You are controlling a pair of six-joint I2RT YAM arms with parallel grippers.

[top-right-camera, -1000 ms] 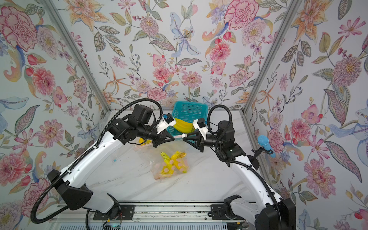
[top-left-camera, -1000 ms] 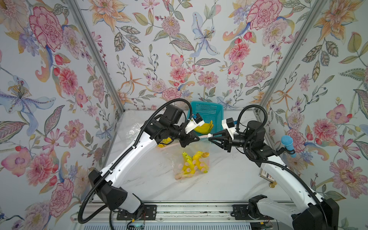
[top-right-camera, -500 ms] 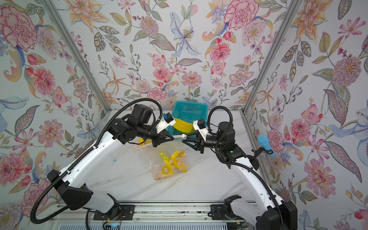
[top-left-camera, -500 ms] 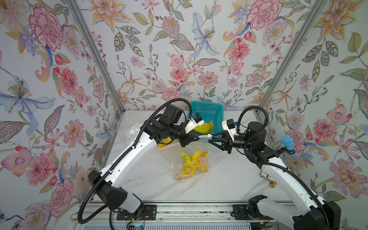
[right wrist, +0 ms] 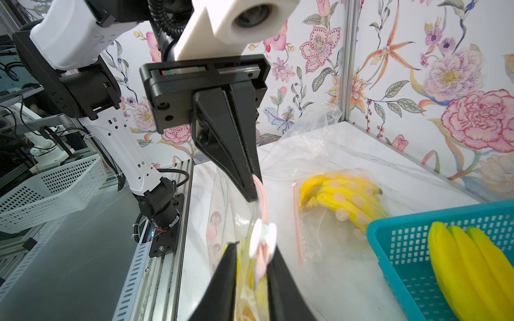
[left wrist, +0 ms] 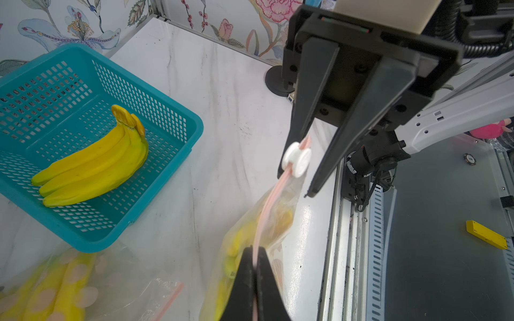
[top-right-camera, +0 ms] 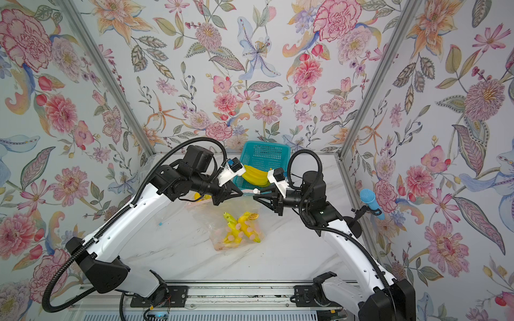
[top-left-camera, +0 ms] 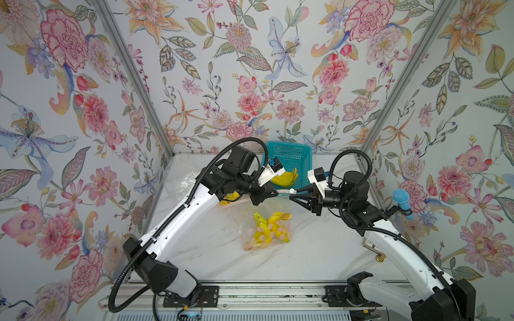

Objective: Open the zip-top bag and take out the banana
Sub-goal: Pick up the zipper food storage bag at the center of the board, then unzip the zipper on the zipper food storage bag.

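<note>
The clear zip-top bag (top-left-camera: 281,207) hangs above the table between my two grippers, with a yellow banana (top-left-camera: 271,228) bunch inside. My left gripper (left wrist: 254,250) is shut on the bag's pink zip strip (left wrist: 267,205). The white slider (left wrist: 296,161) sits on the strip near the bag's other end. My right gripper (right wrist: 253,250) is open by a narrow gap, its fingers either side of the bag's top. The slider (right wrist: 262,236) sits at their tips, against one finger. Both top views show the two grippers tip to tip, the left (top-right-camera: 241,193) and the right (top-right-camera: 254,198).
A teal basket (top-left-camera: 289,155) at the back holds a loose banana bunch (top-left-camera: 285,179). A second bag with bananas (right wrist: 342,200) lies on the table under the left arm. Crumpled clear plastic (top-left-camera: 180,175) sits at the back left. A blue microphone (top-left-camera: 402,201) stands on the right.
The right gripper's jaws narrowed a little around the bag's top by the slider. The arms and the hanging bag have barely moved.
</note>
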